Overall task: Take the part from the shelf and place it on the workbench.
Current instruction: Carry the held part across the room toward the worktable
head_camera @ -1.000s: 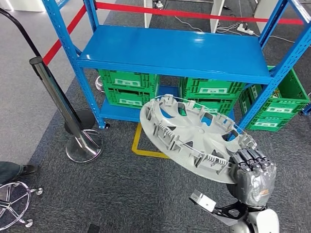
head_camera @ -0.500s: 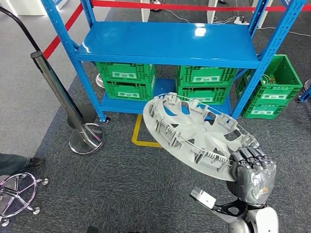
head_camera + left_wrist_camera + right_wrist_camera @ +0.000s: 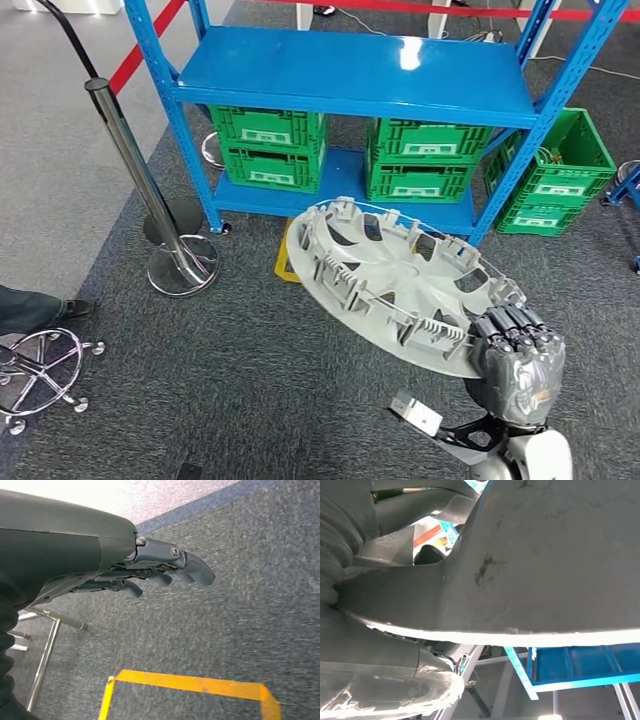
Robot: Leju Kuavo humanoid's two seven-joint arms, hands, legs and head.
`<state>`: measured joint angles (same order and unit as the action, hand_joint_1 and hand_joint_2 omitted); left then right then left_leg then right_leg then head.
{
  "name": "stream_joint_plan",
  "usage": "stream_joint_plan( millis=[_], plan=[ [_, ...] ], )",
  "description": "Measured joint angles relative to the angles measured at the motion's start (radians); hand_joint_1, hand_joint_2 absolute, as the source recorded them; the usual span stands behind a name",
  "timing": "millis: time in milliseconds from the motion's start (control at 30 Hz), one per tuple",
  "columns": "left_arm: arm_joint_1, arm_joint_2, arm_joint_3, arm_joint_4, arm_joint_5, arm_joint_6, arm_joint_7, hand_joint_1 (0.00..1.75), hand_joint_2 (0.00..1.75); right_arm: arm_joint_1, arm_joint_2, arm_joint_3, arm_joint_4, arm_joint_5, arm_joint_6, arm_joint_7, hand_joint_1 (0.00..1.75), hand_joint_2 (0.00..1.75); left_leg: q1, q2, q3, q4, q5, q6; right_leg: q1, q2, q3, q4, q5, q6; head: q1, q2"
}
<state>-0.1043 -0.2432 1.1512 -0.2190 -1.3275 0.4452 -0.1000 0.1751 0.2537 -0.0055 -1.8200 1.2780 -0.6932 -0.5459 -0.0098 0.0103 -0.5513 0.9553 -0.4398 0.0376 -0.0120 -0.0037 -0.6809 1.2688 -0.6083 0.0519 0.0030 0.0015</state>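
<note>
Gripping hubcap [image 3: 392,285]; right hand [image 3: 518,360]

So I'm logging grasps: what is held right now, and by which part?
The right hand grips the grey wheel cover at its near rim edge. The left hand holds nothing.

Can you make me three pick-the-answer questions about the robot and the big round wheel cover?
1. Where is the wheel cover?
A. on the shelf
B. in the right hand
C. on the floor

2. What colour are the crates under the shelf?
A. green
B. yellow
C. white

3. How is the left hand?
A. holding a crate
B. holding the pole
C. holding nothing

Answers:
1 B: the right hand grips the cover's rim, above the carpet.
2 A: the crates under the blue shelf are green.
3 C: the left hand has its fingers out straight over the carpet, with nothing in them.
</note>
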Motion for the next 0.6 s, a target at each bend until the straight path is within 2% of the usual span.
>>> stream_joint_plan(
  millis=[33,67,100,133,167,200,233,267,300,333,367,433,467,500,533,567,600],
  plan=[
    [0.0,0.0,0.0,0.0,0.0,0.0,0.0,0.0,1.75,0.0,0.0,0.0,0.0,0.0,0.0,0.0,1.75,1.75,0.001,0.001,-0.015,0.004,0.008,-0.002,-0.002,0.0,0.016,0.003,0.019,0.003,0.0,0.0],
    [0.0,0.0,0.0,0.0,0.0,0.0,-0.001,0.0,1.75,0.0,0.0,0.0,0.0,0.0,0.0,0.0,1.75,1.75,0.002,0.001,-0.029,0.01,0.015,-0.005,-0.004,0.0,0.049,-0.032,0.051,0.005,0.0,0.0],
    [0.0,0.0,0.0,0.0,0.0,0.0,-0.001,0.0,1.75,0.0,0.0,0.0,0.0,-0.001,0.0,0.0,1.75,1.75,0.002,0.0,-0.041,0.016,0.021,-0.009,-0.006,0.0,0.094,-0.094,0.075,0.008,0.0,0.0],
    [0.0,0.0,0.001,0.0,0.0,0.0,-0.001,0.0,1.75,-0.001,0.0,0.0,0.0,-0.001,0.0,0.0,1.75,1.75,0.001,0.0,-0.053,0.023,0.026,-0.014,-0.007,0.001,0.142,-0.164,0.083,0.01,0.001,0.0],
    [0.0,0.0,0.001,0.0,0.0,0.001,-0.001,0.0,1.75,-0.002,0.0,0.0,0.0,-0.001,0.0,-0.001,1.75,1.75,0.0,-0.001,-0.063,0.03,0.033,-0.02,-0.007,0.002,0.181,-0.225,0.08,0.008,0.002,0.0],
    [0.0,0.0,0.001,0.0,0.0,0.002,-0.001,0.0,1.75,-0.003,-0.001,0.0,-0.001,0.0,0.0,-0.001,1.75,1.75,-0.002,-0.001,-0.07,0.035,0.041,-0.024,-0.006,0.004,0.202,-0.263,0.07,0.004,0.002,0.0],
    [0.0,0.0,0.002,0.0,0.0,0.002,-0.001,0.0,1.75,-0.003,-0.001,0.001,-0.001,0.0,0.0,-0.001,1.75,1.75,-0.003,-0.001,-0.077,0.037,0.05,-0.029,-0.004,0.005,0.209,-0.279,0.064,-0.002,0.002,0.0],
    [0.001,0.0,0.002,0.0,0.0,0.003,-0.002,0.0,1.75,-0.002,-0.001,0.001,-0.001,0.0,0.0,-0.001,1.75,1.75,-0.003,-0.002,-0.082,0.037,0.058,-0.032,-0.004,0.005,0.202,-0.281,0.066,-0.01,0.002,0.0],
    [0.001,0.001,0.003,0.0,0.0,0.003,-0.002,0.0,1.75,-0.002,-0.001,0.002,-0.001,0.0,0.0,-0.001,1.75,1.75,-0.002,-0.003,-0.089,0.041,0.053,-0.037,-0.004,0.004,0.194,-0.279,0.073,-0.019,0.002,0.0],
    [0.002,0.001,0.004,0.0,0.001,0.003,-0.002,0.0,1.75,-0.003,-0.001,0.002,-0.001,0.0,0.0,-0.001,1.75,1.75,0.0,-0.004,-0.097,0.055,0.032,-0.043,-0.005,0.002,0.185,-0.278,0.081,-0.029,0.0,0.0],
    [0.003,0.001,0.005,0.0,0.001,0.003,-0.002,0.0,1.75,-0.004,-0.001,0.003,-0.001,0.0,0.0,-0.001,1.75,1.75,0.001,-0.005,-0.108,0.089,-0.007,-0.049,-0.006,0.0,0.175,-0.277,0.089,-0.039,-0.001,0.0],
    [0.003,0.001,0.005,0.0,0.003,0.003,-0.004,0.0,1.75,-0.004,-0.001,0.004,-0.001,0.001,0.0,-0.001,1.75,1.75,0.005,-0.005,-0.139,0.211,-0.105,-0.059,-0.004,-0.002,0.154,-0.275,0.104,-0.054,-0.004,0.0],
    [0.003,0.001,0.006,0.0,0.005,0.003,-0.006,0.0,1.75,-0.005,-0.001,0.004,-0.001,0.001,0.0,-0.001,1.75,1.75,0.007,-0.005,-0.152,0.276,-0.135,-0.062,-0.003,-0.003,0.143,-0.274,0.111,-0.057,-0.005,0.0],
    [0.003,0.001,0.006,0.0,0.007,0.002,-0.009,0.0,1.75,-0.005,-0.001,0.004,-0.001,0.002,0.0,0.0,1.75,1.75,0.008,-0.005,-0.156,0.321,-0.14,-0.062,-0.001,-0.004,0.133,-0.274,0.117,-0.06,-0.005,0.0],
    [0.003,0.001,0.007,0.0,0.01,0.001,-0.011,0.0,1.75,-0.005,-0.001,0.004,-0.001,0.002,0.0,0.0,1.75,1.75,0.008,-0.005,-0.146,0.334,-0.123,-0.06,0.001,-0.004,0.123,-0.273,0.125,-0.061,-0.005,0.0],
    [0.003,0.001,0.007,0.0,0.013,0.0,-0.013,0.0,1.75,-0.005,-0.001,0.005,-0.001,0.002,0.0,0.0,1.75,1.75,0.007,-0.006,-0.119,0.309,-0.093,-0.055,0.004,-0.004,0.114,-0.272,0.132,-0.061,-0.005,0.0],
    [0.003,0.002,0.008,0.0,0.015,-0.002,-0.015,0.0,1.75,-0.005,-0.001,0.006,-0.001,0.002,0.0,0.001,1.75,1.75,0.006,-0.006,-0.078,0.255,-0.064,-0.047,0.007,-0.003,0.107,-0.271,0.138,-0.061,-0.005,0.0]
  ],
)
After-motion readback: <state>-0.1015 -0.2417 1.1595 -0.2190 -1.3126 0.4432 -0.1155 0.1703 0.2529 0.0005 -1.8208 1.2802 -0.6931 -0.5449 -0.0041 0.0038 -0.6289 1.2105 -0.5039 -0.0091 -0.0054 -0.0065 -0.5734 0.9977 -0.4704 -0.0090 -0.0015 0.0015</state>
